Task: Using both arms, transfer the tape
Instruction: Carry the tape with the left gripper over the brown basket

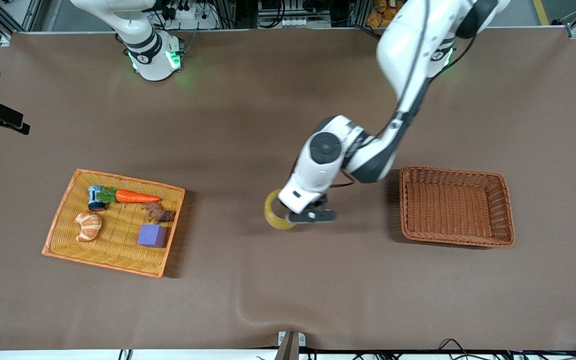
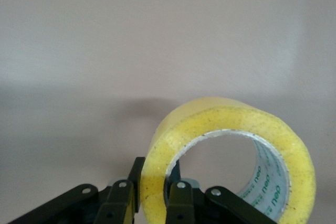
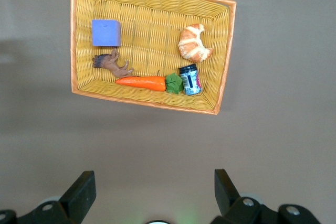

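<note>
The left tool (image 1: 302, 216) clenches the tape roll (image 1: 277, 210) by its wall, over mid-desk (image 1: 288, 75), presumably bound for the empty brown basket (image 1: 455, 240). The right tool (image 3: 152, 195) waits released, high above the yellow basket (image 3: 84, 35).

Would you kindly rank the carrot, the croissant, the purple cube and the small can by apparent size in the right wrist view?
Largest to smallest, all lying in the yellow basket:
1. carrot, the longest with its leaves
2. croissant and purple cube, too alike to rank
3. small can
</note>
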Tool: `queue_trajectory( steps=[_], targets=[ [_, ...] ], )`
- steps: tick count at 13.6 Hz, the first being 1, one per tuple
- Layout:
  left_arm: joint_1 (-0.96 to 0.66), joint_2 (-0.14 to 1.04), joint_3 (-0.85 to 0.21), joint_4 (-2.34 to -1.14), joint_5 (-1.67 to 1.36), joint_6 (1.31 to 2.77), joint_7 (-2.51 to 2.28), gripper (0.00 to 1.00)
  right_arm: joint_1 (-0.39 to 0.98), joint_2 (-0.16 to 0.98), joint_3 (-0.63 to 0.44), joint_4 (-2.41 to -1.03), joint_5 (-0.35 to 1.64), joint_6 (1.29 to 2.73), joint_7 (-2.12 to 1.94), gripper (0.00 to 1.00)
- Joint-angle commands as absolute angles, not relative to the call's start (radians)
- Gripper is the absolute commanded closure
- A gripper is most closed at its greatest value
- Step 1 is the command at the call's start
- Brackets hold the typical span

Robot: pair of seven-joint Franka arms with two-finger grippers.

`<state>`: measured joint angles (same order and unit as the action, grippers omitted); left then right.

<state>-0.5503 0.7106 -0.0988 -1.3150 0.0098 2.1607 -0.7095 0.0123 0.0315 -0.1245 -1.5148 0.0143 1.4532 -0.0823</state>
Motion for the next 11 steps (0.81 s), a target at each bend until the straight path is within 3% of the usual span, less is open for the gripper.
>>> queue_trajectory(
  steps=[1, 4, 7, 11],
  targets=[
    [-0.479, 0.528, -0.103, -1.414, 0.008, 2.008, -0.669, 1.0, 0.025, 0.017, -0.126, -1.52, 0.026, 1.454, -0.072, 0.0],
    [-0.346, 0.418, -0.11, -1.489, 0.006, 1.881, -0.432, 1.0, 0.026, 0.017, -0.126, -1.52, 0.026, 1.456, -0.071, 0.0],
    [-0.218, 0.351, -0.11, -1.603, 0.006, 1.881, -0.229, 1.0, 0.023, 0.017, -0.126, -1.52, 0.026, 1.454, -0.071, 0.0],
    [-0.056, 0.357, -0.109, -1.696, 0.027, 1.94, -0.019, 1.0, 0.026, 0.015, -0.124, -1.517, 0.026, 1.453, -0.071, 0.0]
  ],
)
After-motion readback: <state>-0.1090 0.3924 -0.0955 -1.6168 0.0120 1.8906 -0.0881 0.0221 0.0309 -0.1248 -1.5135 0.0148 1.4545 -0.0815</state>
